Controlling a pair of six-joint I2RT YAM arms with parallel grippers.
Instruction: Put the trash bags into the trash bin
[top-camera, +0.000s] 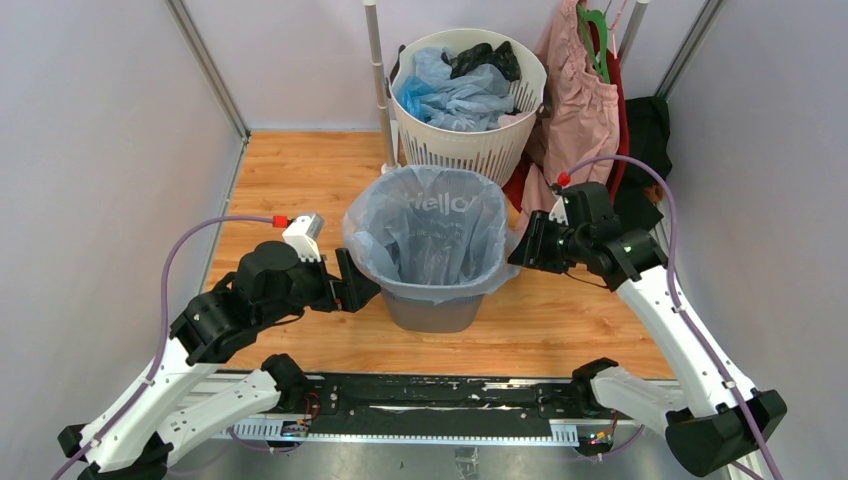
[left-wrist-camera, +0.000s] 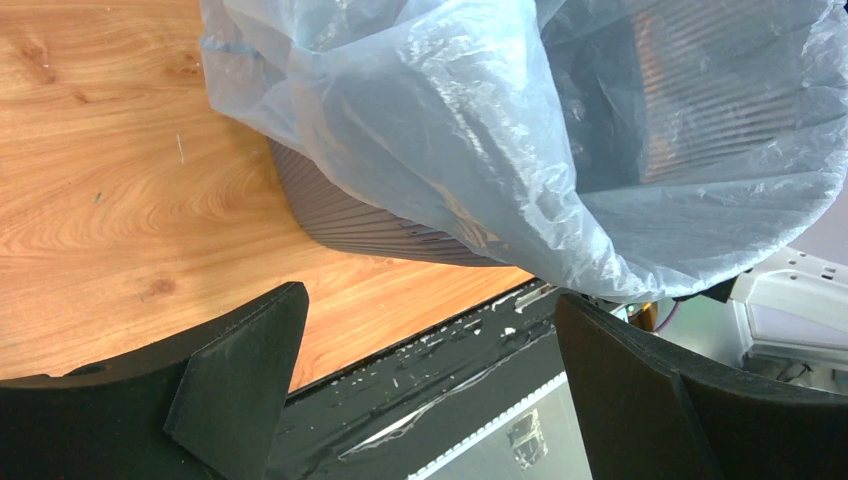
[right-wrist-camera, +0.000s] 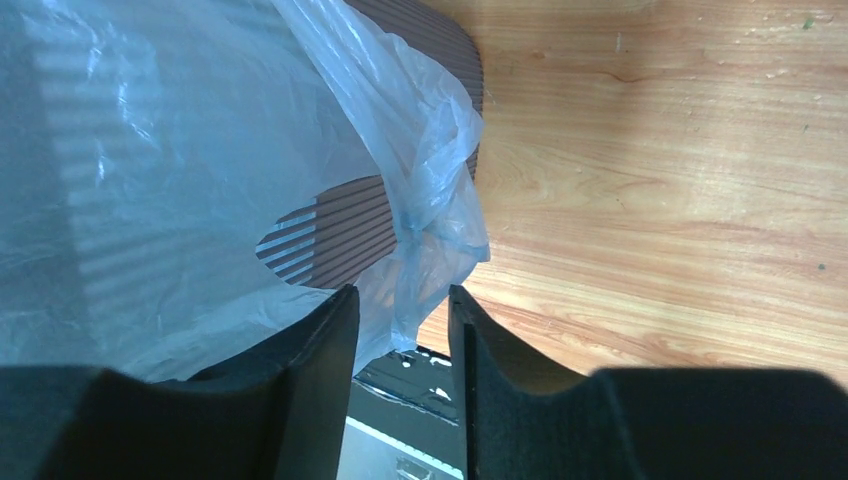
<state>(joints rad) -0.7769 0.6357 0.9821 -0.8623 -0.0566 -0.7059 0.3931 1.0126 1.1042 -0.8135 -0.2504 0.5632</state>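
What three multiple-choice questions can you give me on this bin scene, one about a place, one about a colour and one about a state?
1. Where does the white basket stand relative to the grey bin?
A. Behind it, on the far side
B. In front of it
C. Inside it

2. What colour is the bag lining the grey bin?
A. Black
B. Pale blue
C. Yellow

3. What state is the left end effector in?
A. Shut on the bag
B. Shut on nothing
C. Wide open, holding nothing

Answers:
1. A, as the top view shows the basket beyond the bin.
2. B, as the see-through film draped over the rim is pale blue.
3. C, as the left wrist view shows its fingers far apart, with the bag clear of them.
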